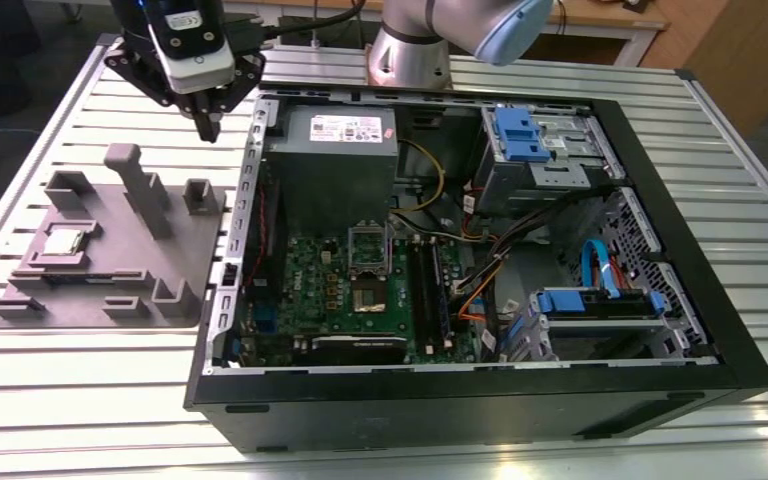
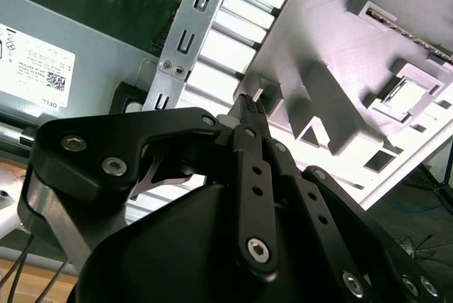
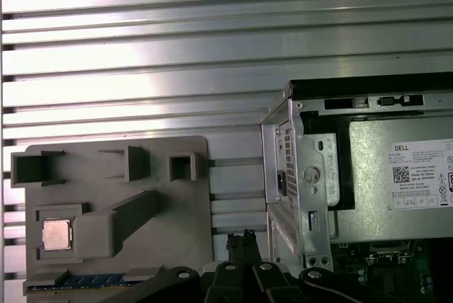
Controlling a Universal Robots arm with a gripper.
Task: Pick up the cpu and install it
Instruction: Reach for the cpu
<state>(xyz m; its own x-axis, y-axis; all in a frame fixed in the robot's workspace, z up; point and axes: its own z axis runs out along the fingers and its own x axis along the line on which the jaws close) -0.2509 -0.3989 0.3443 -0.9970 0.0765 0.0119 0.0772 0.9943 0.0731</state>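
gripper (image 1: pixel 207 128), fingers together, hovers beside case (image 1: pixel 491 400); cpu (image 1: pixel 64 241) in tray (image 1: pixel 117 248)

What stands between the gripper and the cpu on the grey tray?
In the first wrist view, a raised grey post of the tray stands between the gripper and the cpu.

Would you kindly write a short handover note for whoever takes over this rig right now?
Gripper: shut and empty, hovering over the table between the grey fixture and the computer case.
Cpu: lies in its pocket on the fixture, untouched.
Motherboard socket: looks empty.
Done: nothing yet.
Left: picking up the cpu and installing it.
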